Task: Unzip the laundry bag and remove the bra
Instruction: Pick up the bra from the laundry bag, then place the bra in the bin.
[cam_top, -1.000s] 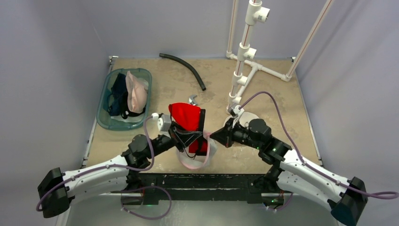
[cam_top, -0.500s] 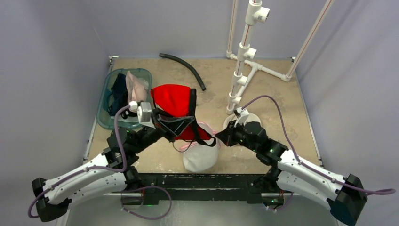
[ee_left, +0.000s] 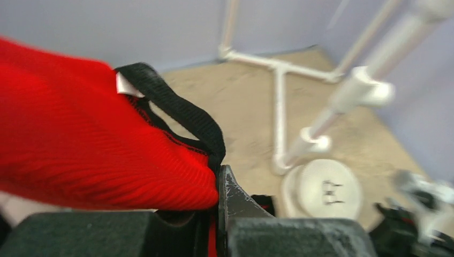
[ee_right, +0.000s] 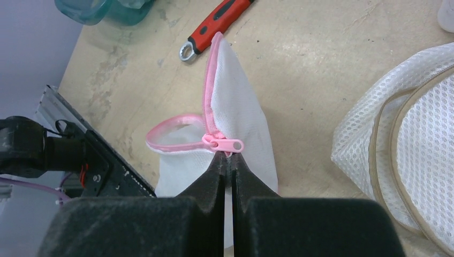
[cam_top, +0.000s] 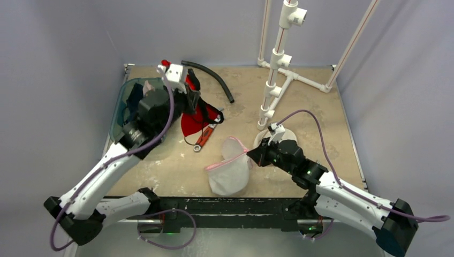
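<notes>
Now my left gripper (ee_left: 218,184) is clenched on the red bra (cam_top: 191,121), biting where the black strap meets the cup so that the rest hangs free. It sits high in the upper left of the overhead view, clear of the bag and just beside the teal bin (cam_top: 114,126), which I judge to be where it should land. My right gripper (ee_right: 229,159) is pinched shut on the white mesh laundry bag (ee_right: 238,110), gripping the pink zipper tape right at the pull (ee_right: 224,143). That anchors the bag low in the middle of the frame so it cannot trail after the garment. The zipper loop gapes open and the bag slumps on the table. A red-handled wrench (ee_right: 218,22) lies just beyond it, untouched.
</notes>
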`<move>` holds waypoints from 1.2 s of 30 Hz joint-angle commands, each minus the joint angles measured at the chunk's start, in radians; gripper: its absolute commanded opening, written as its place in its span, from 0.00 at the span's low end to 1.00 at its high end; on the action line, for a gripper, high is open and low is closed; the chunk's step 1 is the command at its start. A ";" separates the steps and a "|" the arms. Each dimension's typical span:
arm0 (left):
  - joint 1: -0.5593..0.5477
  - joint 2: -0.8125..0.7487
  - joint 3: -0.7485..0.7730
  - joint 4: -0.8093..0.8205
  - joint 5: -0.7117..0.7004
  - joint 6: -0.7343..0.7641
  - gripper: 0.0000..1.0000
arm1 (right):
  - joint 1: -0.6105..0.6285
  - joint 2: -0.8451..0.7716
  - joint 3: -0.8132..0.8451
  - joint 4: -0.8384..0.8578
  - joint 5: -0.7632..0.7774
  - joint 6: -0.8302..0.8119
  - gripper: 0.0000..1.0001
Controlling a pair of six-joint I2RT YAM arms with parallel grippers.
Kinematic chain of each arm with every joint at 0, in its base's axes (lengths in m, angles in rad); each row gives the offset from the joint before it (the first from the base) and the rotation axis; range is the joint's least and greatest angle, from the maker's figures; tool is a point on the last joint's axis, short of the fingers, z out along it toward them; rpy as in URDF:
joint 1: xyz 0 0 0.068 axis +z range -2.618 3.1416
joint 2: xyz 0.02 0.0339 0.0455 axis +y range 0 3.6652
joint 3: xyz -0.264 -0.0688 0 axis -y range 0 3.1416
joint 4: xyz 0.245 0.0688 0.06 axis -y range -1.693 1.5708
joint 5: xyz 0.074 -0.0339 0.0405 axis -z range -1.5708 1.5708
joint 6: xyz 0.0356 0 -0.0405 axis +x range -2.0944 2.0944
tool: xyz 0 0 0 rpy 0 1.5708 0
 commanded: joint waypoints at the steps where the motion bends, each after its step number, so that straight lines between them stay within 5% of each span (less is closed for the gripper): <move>1: 0.263 0.101 0.137 -0.220 0.201 -0.023 0.00 | -0.002 -0.019 -0.007 0.027 -0.011 -0.013 0.00; 7: 0.500 0.292 0.347 -0.397 0.324 0.014 0.00 | -0.002 -0.011 -0.015 0.029 -0.063 -0.042 0.00; 17: 0.689 0.581 0.458 -0.475 0.453 0.084 0.00 | -0.001 -0.052 -0.039 0.041 -0.139 -0.056 0.00; 25: 0.815 0.713 0.429 -0.504 0.272 0.136 0.00 | -0.003 -0.086 -0.052 0.053 -0.167 -0.059 0.00; 36: 0.855 0.756 0.423 -0.501 -0.027 0.157 0.00 | -0.003 -0.055 -0.056 0.074 -0.187 -0.068 0.00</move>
